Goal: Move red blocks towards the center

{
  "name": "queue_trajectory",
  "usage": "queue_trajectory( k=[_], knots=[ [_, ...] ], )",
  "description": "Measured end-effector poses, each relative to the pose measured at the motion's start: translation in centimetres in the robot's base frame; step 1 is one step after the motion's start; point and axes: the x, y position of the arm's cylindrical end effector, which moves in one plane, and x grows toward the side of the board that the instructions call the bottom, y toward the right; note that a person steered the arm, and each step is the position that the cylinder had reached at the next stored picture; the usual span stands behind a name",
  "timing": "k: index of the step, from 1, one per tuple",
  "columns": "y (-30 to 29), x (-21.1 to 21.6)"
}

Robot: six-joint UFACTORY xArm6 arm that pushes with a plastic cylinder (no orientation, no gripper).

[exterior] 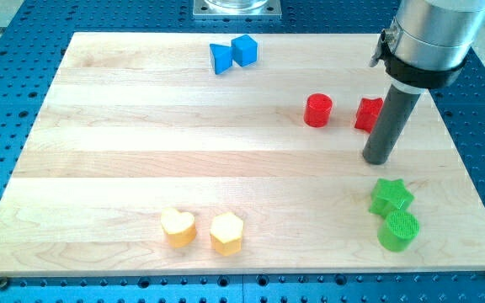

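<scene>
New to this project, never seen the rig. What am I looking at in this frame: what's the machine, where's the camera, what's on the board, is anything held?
It is a robot arm with no hand: it ends in a straight dark rod, and my tip slides along the wooden board to push blocks. Nothing is held.

There is a single camera view, looking down at the board; where it is mounted is not on record.

On the board: a red cylinder and a second red block, partly hidden behind the rod, at the view's right. My tip sits just below that second red block. Below it are a green star and a green cylinder. At the top are two blue blocks, touching. At the bottom are a yellow heart and a yellow hexagon.
</scene>
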Motion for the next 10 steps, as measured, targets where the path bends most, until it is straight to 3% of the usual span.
queue_trajectory(
  k=[6, 7, 8, 9, 10],
  knots=[
    [0.9, 0.0],
    [7.1, -1.8],
    [2.8, -5.8],
    [-7.6, -6.2],
    [-12.6, -7.5]
  ],
)
